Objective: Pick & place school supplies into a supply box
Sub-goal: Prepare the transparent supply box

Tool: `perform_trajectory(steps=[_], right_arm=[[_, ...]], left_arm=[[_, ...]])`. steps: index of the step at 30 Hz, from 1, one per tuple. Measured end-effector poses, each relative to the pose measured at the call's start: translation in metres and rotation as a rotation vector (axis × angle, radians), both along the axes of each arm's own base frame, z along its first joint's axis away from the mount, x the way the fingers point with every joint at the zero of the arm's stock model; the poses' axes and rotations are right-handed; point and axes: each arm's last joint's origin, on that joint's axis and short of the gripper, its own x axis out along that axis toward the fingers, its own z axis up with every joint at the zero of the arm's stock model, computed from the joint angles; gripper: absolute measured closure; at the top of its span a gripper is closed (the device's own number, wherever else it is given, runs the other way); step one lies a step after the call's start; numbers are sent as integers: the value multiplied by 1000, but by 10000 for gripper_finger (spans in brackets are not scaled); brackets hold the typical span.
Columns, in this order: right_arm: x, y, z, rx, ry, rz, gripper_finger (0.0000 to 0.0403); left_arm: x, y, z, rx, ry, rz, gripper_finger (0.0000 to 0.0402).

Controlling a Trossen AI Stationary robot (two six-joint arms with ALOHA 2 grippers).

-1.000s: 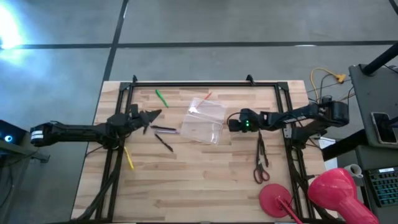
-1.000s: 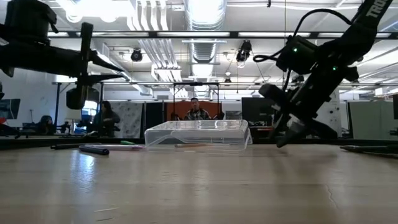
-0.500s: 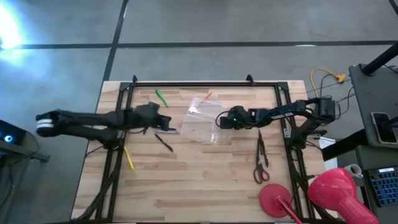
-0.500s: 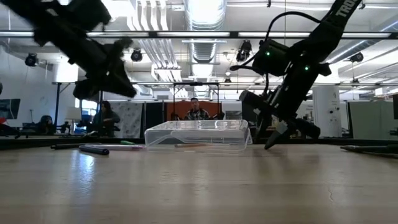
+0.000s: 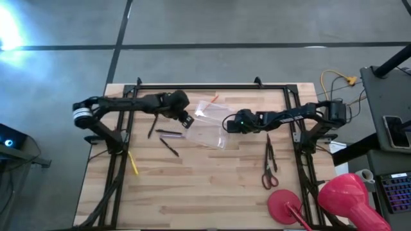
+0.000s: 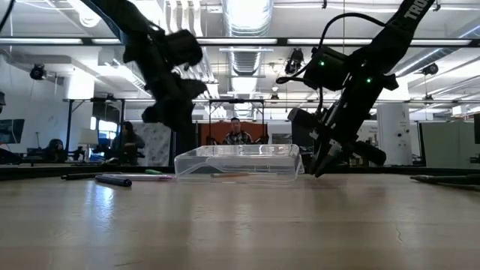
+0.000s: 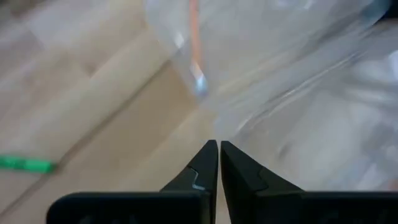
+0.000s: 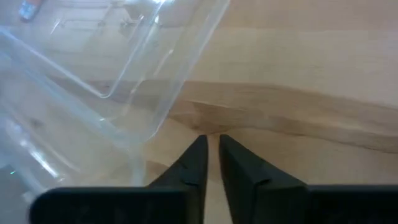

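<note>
On pale wood, clear rounded plastic supply box (image 5: 209, 124) between closed left claw (image 5: 187, 121) and closed right claw (image 5: 228, 124).

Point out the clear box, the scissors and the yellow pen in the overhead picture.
Clear box (image 5: 207, 132), high view, on its see-through floor.
Scissors (image 5: 269, 164), high view, on the blades near the pivot.
Yellow pen (image 5: 133, 163), high view, mid-barrel.

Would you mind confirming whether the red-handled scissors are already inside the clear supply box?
No, the scissors lie on the bare table near the right edge, well apart from the supply box.
</note>
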Motion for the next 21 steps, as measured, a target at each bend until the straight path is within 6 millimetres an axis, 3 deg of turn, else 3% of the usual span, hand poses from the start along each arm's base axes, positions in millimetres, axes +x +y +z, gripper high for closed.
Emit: perform_trajectory(steps=[12,16,21], right_arm=[[20,-4,-18,46,-138,-12,390],[23,-5,-13,-26,-161,28,390],[28,-5,11,-106,-221,108,390]], left_arm=[[2,-4,-15,-68,20,-74,398],[0,-3,-18,-69,32,-68,398],[-5,-4,-25,-70,60,-59,398]])
